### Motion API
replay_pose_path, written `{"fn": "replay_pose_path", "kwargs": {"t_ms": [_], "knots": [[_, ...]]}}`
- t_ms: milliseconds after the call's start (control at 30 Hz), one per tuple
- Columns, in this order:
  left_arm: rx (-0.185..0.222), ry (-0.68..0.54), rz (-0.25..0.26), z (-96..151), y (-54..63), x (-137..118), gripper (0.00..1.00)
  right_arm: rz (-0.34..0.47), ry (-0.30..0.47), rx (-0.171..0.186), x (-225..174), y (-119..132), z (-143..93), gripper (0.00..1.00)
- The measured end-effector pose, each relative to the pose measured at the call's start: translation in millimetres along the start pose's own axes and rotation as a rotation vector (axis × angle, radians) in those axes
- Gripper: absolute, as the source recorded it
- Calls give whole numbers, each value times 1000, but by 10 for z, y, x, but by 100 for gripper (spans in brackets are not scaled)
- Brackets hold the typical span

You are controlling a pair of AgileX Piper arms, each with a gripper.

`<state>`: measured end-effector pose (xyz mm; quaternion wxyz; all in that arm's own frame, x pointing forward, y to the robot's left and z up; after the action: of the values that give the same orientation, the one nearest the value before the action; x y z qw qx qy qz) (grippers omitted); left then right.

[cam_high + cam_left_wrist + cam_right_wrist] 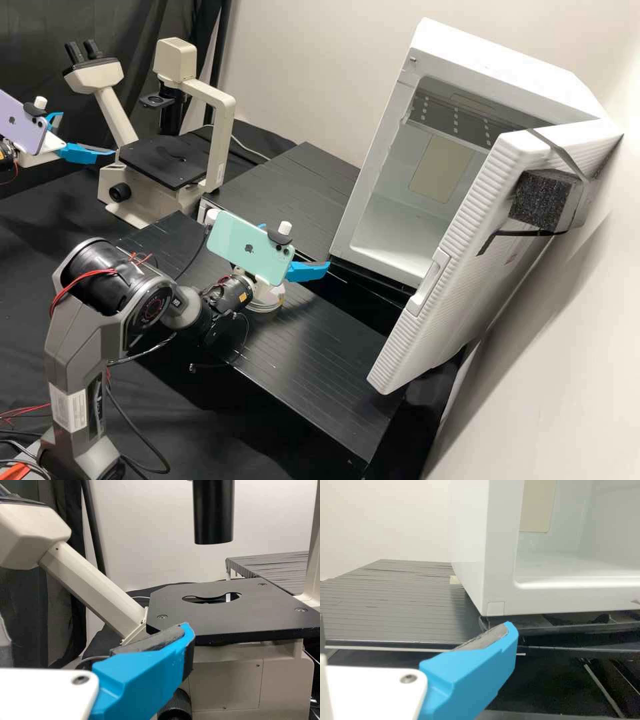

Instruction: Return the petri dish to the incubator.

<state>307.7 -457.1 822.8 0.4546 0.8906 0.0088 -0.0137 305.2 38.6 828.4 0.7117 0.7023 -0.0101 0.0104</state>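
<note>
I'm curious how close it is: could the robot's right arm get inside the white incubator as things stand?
Probably yes: the door of the incubator stands open, and the right pincer is near the opening's lower corner. I see nothing blocking the way.

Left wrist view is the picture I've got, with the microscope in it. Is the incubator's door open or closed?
Observer: Open. The high view shows the door swung out from the incubator.
Operator: Cool! And where's the right gripper?
Observer: In the high view, the right gripper is just outside the incubator, by the lower front corner on the microscope's side.
</note>
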Motion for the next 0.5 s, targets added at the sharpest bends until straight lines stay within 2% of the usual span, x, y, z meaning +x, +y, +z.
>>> {"fn": "replay_pose_path", "kwargs": {"t_ms": [333,500], "knots": [[0,0,0,0,0,0,100,3,2,0,-5,-1,1,100],[0,0,0,0,0,0,100,5,3,5,-258,0,13,100]]}}
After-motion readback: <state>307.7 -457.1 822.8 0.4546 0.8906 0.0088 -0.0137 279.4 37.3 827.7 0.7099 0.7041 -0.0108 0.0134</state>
